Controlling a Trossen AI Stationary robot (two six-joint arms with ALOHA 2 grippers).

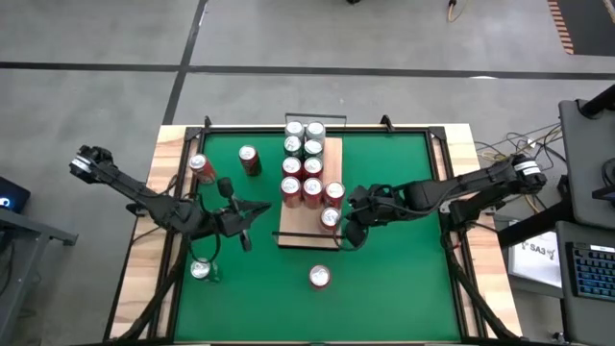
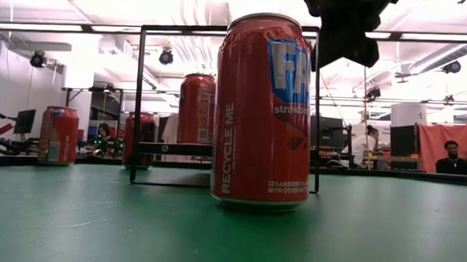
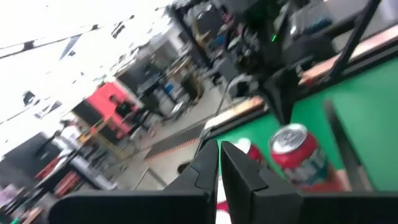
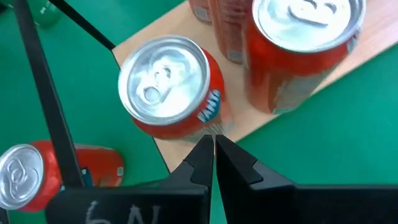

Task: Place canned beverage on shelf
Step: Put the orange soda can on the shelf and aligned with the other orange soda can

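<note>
My right fingers [image 4: 200, 163] are pressed together with no gap between them and nothing held; my right gripper [image 1: 354, 231] sits over the green mat [image 1: 384, 288] just beside the right long edge of the shelf [image 1: 300, 235], near its front end. Directly ahead of those closed fingertips stands a red can [image 4: 171, 93], upright, silver top showing, at the front right corner of the pale board; the fingertips reach its side wall, but whether they touch it cannot be determined. A second upright can [image 4: 298, 50] stands just beyond it on the same board. My left fingers [image 3: 208, 168] are likewise fully closed on nothing; my left gripper [image 1: 245, 226] hangs over the mat to the left of the shelf, apart from its left edge. The shelf lies lengthwise in the middle of the mat, running from front to back, with black rails at its short ends. In the high view its rear half carries rows of upright cans, red and green, while the front left part of the board is bare wood. Off the shelf, one red can [image 1: 319, 278] stands alone on the mat in front of the board, another [image 1: 250, 160] stands on the mat to the rear left, one [image 1: 201, 169] sits at the left border, and one [image 1: 200, 270] stands at the front left border.
</note>
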